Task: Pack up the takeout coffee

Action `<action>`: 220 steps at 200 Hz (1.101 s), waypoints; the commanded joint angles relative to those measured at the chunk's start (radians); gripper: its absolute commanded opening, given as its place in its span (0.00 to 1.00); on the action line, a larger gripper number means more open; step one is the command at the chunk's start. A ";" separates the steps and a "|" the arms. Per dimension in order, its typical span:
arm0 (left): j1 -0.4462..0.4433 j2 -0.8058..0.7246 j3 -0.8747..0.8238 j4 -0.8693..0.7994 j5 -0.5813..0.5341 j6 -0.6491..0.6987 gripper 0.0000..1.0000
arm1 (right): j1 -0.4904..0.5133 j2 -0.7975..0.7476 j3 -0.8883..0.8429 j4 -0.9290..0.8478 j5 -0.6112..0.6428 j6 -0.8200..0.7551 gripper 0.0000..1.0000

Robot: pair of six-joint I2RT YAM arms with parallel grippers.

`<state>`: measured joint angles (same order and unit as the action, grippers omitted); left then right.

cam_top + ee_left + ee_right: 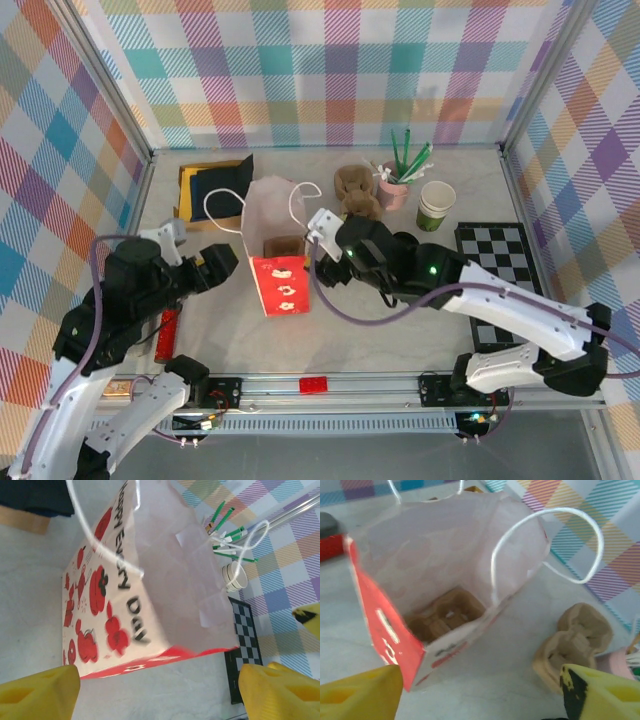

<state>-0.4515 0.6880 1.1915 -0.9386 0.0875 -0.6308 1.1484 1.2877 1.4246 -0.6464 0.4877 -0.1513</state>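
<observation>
Left claw [160, 695] is spread wide with nothing in it, both yellow fingers [40, 692] apart and pointed at the printed side of the bag, close to it but not touching as far as I can see. Behind it at the back left lies a dark navy cloth on a yellow board [213, 184], and a small red cylinder [167, 334] lies on the table by the left arm.

Middle of the table: the white paper gift bag with red print and white cord handles [275, 245], standing upright, mouth open. A brown moulded cardboard cup carrier [447, 617] sits on the bag's floor.

Right claw [480, 692] is wide open too, empty, hanging just beside the bag's right rim and looking down into it.

Further right, a second brown cardboard carrier [355, 190] sits on the table, touching or almost touching a pink cup full of green straws [393, 186]. The small dark-green paper coffee cup [436, 206] stands upright just right of that, out on the table, well clear of the bag. A black-and-white checkered mat [497, 268] lies in front of the cup.
</observation>
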 commanded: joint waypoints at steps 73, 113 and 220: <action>-0.009 0.116 0.147 -0.134 -0.167 0.116 0.86 | -0.094 0.067 0.214 -0.205 -0.102 0.079 0.99; -0.010 0.209 0.090 -0.094 -0.096 0.079 0.86 | -0.103 0.087 0.179 -0.290 -0.074 0.451 0.99; -0.011 0.391 0.086 -0.056 -0.197 0.076 0.33 | -0.181 -0.170 0.004 -0.434 0.032 0.637 0.97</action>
<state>-0.4568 1.0660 1.2789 -1.0107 -0.0959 -0.5522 0.9939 1.1759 1.4471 -1.0012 0.4683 0.4335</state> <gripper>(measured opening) 0.376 0.965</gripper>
